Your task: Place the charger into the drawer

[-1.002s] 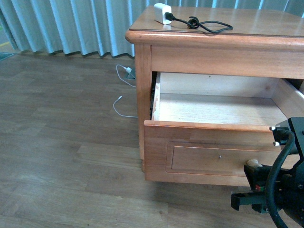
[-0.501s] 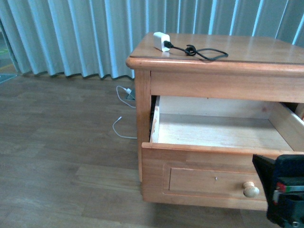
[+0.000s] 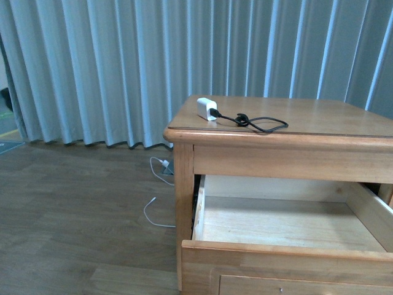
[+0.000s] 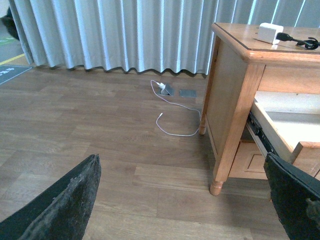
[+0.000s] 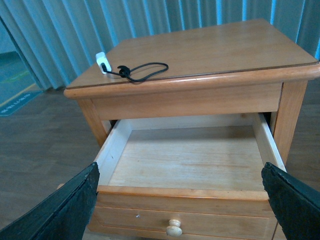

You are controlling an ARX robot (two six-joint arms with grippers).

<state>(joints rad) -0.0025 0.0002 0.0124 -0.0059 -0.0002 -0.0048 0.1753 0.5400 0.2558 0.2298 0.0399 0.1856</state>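
The charger [image 3: 207, 108], a small white cube with a looped black cable [image 3: 258, 123], lies on the nightstand top near its left edge; it also shows as the charger [image 5: 102, 62] and the charger [image 4: 270, 33]. The drawer [image 3: 288, 249] stands pulled out, its pale inside bare, with a round knob [image 5: 173, 229] on the front of the drawer [image 5: 185, 200]. My right gripper [image 5: 182, 210] hangs open in front of and above the drawer. Off to the nightstand's left my left gripper [image 4: 185, 210] is open over the floor. Neither arm shows in the front view.
A thin white cable [image 3: 153, 212] with a plug lies on the wood floor beside the nightstand's left side [image 4: 222, 100], near the curtain [image 3: 123, 67]. A nightstand leg [image 4: 217, 186] stands close to my left gripper.
The front view has tilted up: the nightstand sits lower in frame, more curtain shows, and my right arm, seen at the lower right before, has left that view.
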